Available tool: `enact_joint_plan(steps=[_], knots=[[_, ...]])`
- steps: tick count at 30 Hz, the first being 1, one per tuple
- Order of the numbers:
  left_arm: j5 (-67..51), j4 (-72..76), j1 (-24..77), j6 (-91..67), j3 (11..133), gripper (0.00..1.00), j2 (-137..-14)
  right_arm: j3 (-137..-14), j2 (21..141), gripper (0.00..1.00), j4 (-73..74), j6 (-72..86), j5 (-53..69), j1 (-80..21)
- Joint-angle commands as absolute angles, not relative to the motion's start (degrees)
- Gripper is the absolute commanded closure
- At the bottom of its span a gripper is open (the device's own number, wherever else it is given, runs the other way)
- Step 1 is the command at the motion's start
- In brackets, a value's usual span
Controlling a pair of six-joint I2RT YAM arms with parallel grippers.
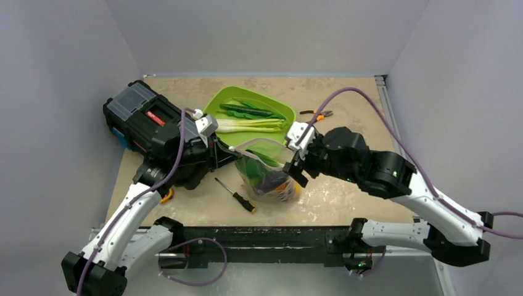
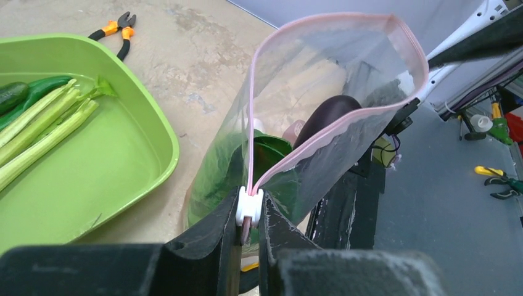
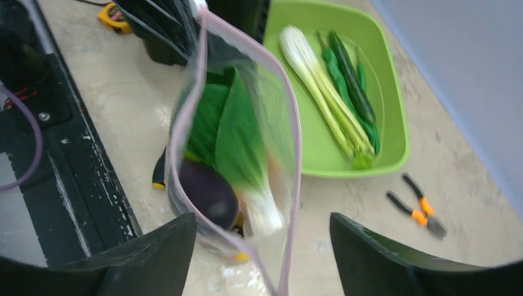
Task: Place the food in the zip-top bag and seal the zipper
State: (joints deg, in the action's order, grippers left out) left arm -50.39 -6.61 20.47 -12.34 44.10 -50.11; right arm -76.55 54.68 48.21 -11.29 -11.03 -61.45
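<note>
The zip-top bag [image 1: 268, 177] stands on the table in front of the lime-green tray [image 1: 271, 100], its mouth open. Inside it are a purple eggplant [image 3: 210, 192], a bok choy [image 3: 243, 148] and other food I cannot make out. My left gripper [image 1: 233, 155] is shut on the white slider [image 2: 250, 208] at the left end of the pink zipper [image 2: 345, 120]. My right gripper [image 1: 295, 166] is open, with its fingers [image 3: 154, 253] on either side of the bag's right end and not touching it. White-stemmed greens [image 1: 253, 125] and green pods [image 1: 250, 110] lie in the tray.
A black toolbox [image 1: 145, 117] sits at the back left, behind the left arm. A screwdriver [image 1: 235, 195] lies in front of the bag on the left. Orange-handled pliers [image 1: 317, 113] lie to the right of the tray. Grey walls enclose the table.
</note>
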Motion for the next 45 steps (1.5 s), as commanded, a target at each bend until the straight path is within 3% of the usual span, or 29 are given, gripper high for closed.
enact_joint_plan(steps=[1,6,15,25,30,37,45], knots=[[-46.32,-7.58,21.51,-14.78,47.38,1.00,-46.95,-89.25,62.23,0.03,52.73,-7.47,-0.58,-61.52],[-46.85,-13.17,21.98,-13.10,50.56,1.00,-48.06,-101.05,71.89,0.01,55.60,-6.86,7.89,-61.52],[-50.72,-23.69,22.24,-7.27,55.84,1.00,-49.68,-101.87,81.93,0.02,44.26,-10.24,20.53,-60.81],[-57.73,-25.98,22.18,-5.46,57.41,1.00,-50.30,-94.28,80.49,0.09,36.33,-14.76,26.34,-55.59],[-58.54,-27.79,22.24,-3.96,59.09,1.00,-50.98,-94.18,81.34,0.18,38.09,-17.56,29.36,-52.55],[-59.71,-27.39,22.23,-4.20,59.89,1.00,-51.74,-92.17,80.58,0.18,34.66,-18.79,32.51,-52.03],[-60.46,-28.84,22.24,-3.68,61.52,1.00,-52.65,-92.49,82.35,0.51,35.43,-20.07,33.58,-52.03]])
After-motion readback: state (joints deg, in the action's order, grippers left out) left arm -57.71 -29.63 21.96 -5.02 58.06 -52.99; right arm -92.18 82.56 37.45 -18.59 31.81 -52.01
